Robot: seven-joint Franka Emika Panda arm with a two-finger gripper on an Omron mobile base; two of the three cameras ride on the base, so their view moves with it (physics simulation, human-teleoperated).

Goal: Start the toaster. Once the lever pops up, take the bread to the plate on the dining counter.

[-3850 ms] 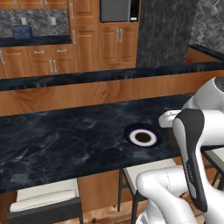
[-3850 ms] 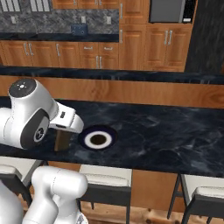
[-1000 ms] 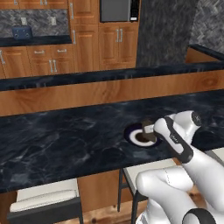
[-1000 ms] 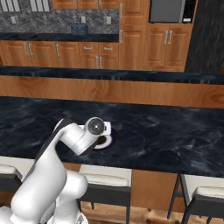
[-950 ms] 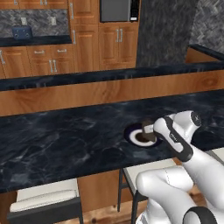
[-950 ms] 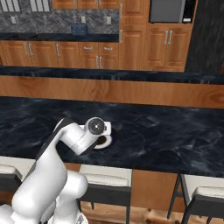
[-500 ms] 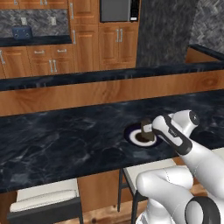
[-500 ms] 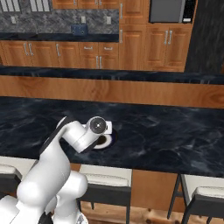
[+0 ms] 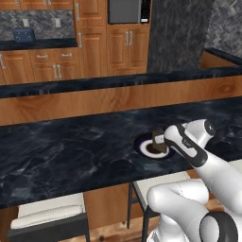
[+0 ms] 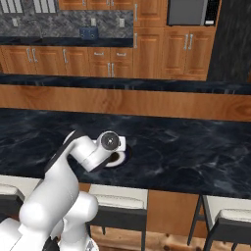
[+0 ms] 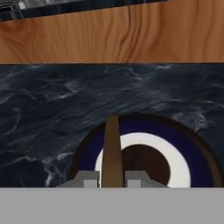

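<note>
**One slice, one plate, tool right over it**

Quick count first: one slice of bread point(image 11: 112, 151), one plate point(image 11: 192, 151), one tool point(image 11: 112, 180) and a single long worktop point(image 9: 66, 151) carrying it all. In the left base view there are also two stools point(image 9: 49, 215) tucked under the front edge, at the bottom of the frame.

The tool is pinched narrow on the bread, holding it edge-on. In the hand view the slice stands as a thin brown strip in the lower middle of the frame, squeezed between the two grey fingertips point(image 11: 87, 179). It hangs over the plate, whose dark brown centre has a white ring around it; I can't tell if the slice is touching the plate or just above it.

The plate is round, with a dark blue rim and a white ring around a dark brown middle. In the left base view it sits right of centre in the frame, partly behind the arm's hand.

The worktop is a black slab with pale marbled veins, smooth and glossy. Behind it runs a plain raised wooden ledge point(image 11: 113, 35) with visible grain, across the top of the hand view.

Further back, upper part of both base views, are wooden cabinets point(image 10: 112, 61) with small metal handles.
</note>
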